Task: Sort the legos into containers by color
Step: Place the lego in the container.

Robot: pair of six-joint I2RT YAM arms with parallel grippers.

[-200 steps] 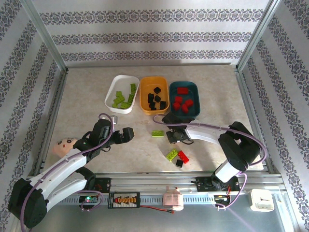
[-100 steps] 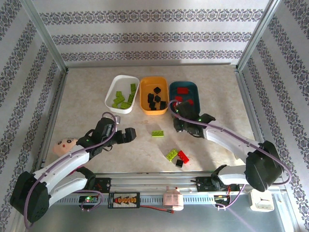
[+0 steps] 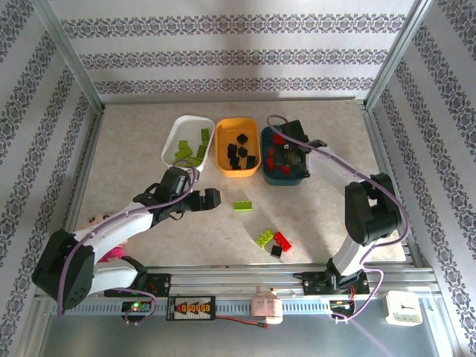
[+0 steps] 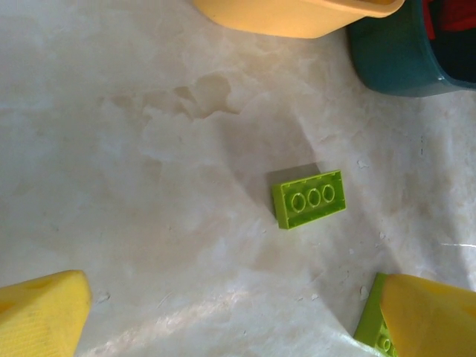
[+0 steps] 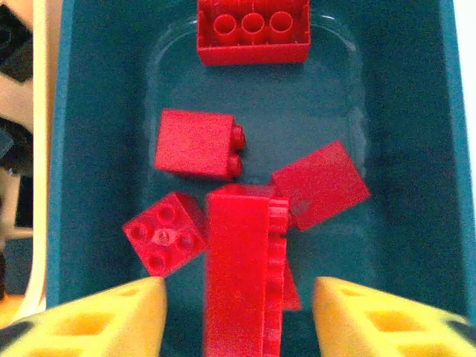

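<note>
Legos: red brick sits loose between right gripper's parted jaws in teal tray; we fear a finger drags it out. Left gripper, near tray, gapes.

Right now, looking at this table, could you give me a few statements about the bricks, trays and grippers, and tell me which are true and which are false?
1. The white tray holds lime green bricks. True.
2. The black bricks lie in the dark teal tray. False: they lie in the orange-yellow tray; the teal one holds red bricks.
3. The left gripper is clamped on a brick. False: it is open and holds nothing.
4. The right gripper is over the dark teal tray. True.
5. Every brick is in a tray. False: a lime green brick lies loose on the table, and a small cluster lies nearer the arms.
</note>
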